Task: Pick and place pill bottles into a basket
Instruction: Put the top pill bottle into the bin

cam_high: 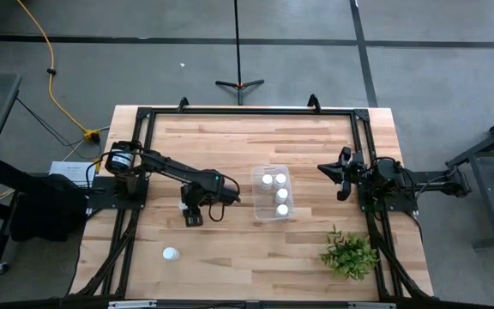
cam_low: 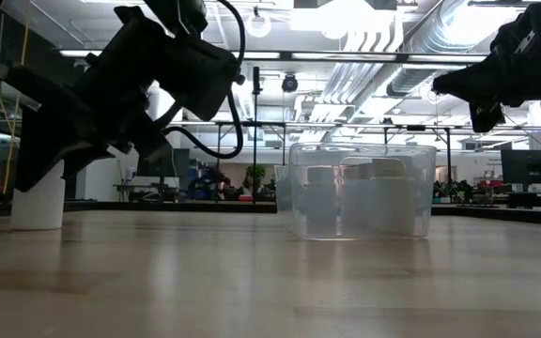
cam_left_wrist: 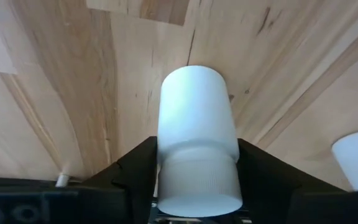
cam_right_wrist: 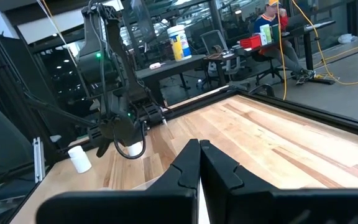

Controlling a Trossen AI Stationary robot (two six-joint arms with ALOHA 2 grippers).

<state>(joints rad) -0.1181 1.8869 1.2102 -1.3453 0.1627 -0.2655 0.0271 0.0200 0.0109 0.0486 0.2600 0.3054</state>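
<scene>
We see left end effector [cam_high: 194,209] reaching down over table [cam_high: 230,146], fingers clamped round pill bottle [cam_left_wrist: 197,146]. Right end effector [cam_right_wrist: 199,163] parked at table's right edge, fingers pressed together, holding nothing.

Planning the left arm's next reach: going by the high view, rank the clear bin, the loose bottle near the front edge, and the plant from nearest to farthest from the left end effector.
From the left end effector:
1. Loose bottle, toward the front edge.
2. Clear bin, to its right; close to the bottle's rank.
3. Plant, far right front.
</scene>
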